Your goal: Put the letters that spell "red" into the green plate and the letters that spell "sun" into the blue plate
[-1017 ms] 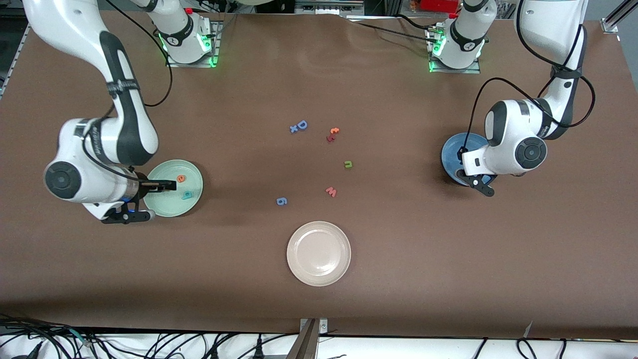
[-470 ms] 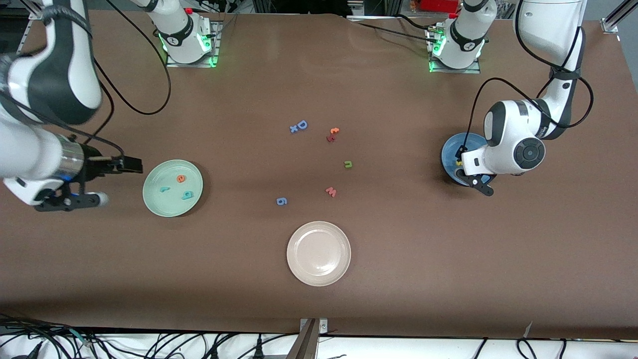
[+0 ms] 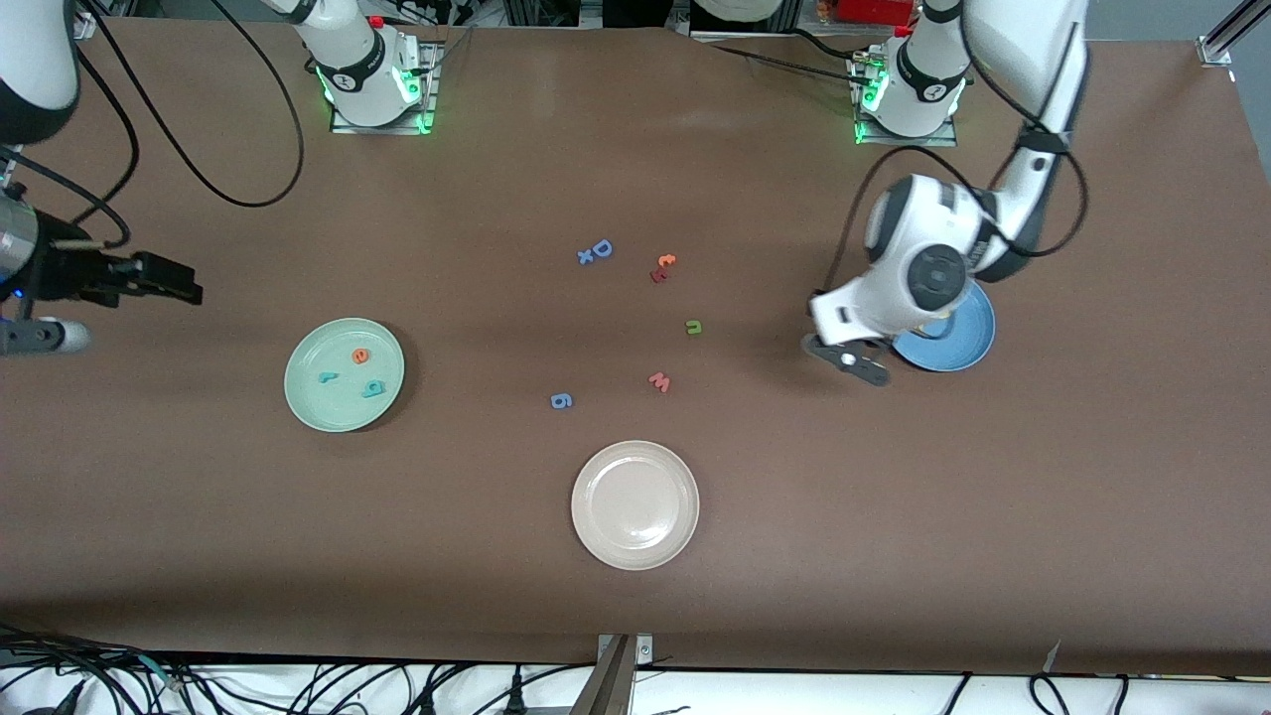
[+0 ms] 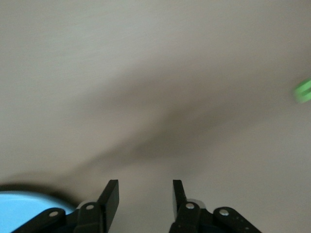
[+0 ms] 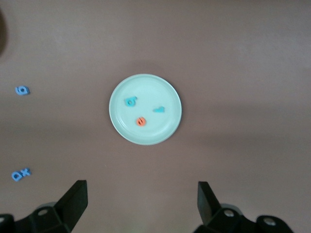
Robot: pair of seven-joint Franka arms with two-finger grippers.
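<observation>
Matte brown table [image 3: 894, 516] carries the round green plate [image 3: 310, 399] with three foam letters, the olive "n" [image 3: 693, 327] lies mid-table near the glossy blue plate [image 3: 968, 338]; only wrist views show left gripper [image 4: 145, 194] partly spread, right gripper [image 5: 142, 196] wide, both empty.

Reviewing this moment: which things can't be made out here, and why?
- Blue plate, front view: the left arm covers much of it, so any letters in it are hidden.
- Left wrist view: motion blur; only a green smear and a plate edge show.
- Small letters beside the blue D and the red pair: too small to read.
</observation>
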